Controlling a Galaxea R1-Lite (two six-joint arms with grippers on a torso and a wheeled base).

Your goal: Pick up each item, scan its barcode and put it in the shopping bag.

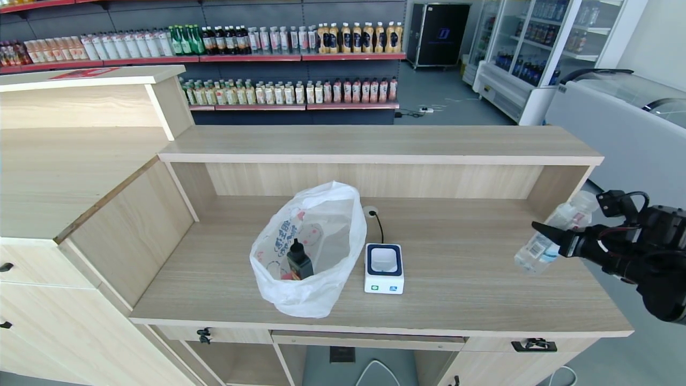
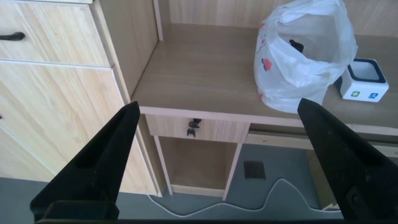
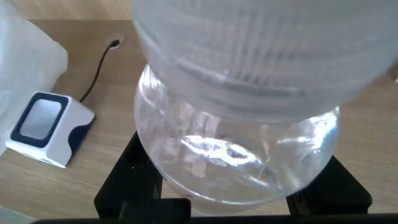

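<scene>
- Head view shows the right gripper (image 1: 544, 238) pinching a clear plastic bottle (image 1: 569, 217) around its middle. It holds the bottle in the air over the right end of the counter (image 1: 482, 300), well apart from the scanner (image 1: 383, 268).
- The bottle hangs tilted, cap up and away from the robot, base down toward the counter. A mid-body grip leaves the label band near the base uncovered, and I judge that is why it is held there: the barcode has to stay readable.
- In the right wrist view the black fingers (image 3: 134, 183) sit on either side of the bottle's rounded body (image 3: 236, 124). The scanner (image 3: 43, 124) lies off to one side with its window facing up.
- The scanner stands just beside the shopping bag (image 1: 311, 252), likely so that a scanned item has only a short way to travel. Its cable (image 1: 379, 228) runs back to a hole in the counter.
- The bag stands with its mouth open upward, and a dark bottle (image 1: 299, 260) is already inside, so at least one item looks finished.
- The left gripper (image 2: 217, 106) is spread wide with nothing between its fingers. It is held high, out in front of the counter's left end near the drawers (image 2: 50, 37), out of the working arm's way.
- Next the label has to be turned down over the scanner window.
</scene>
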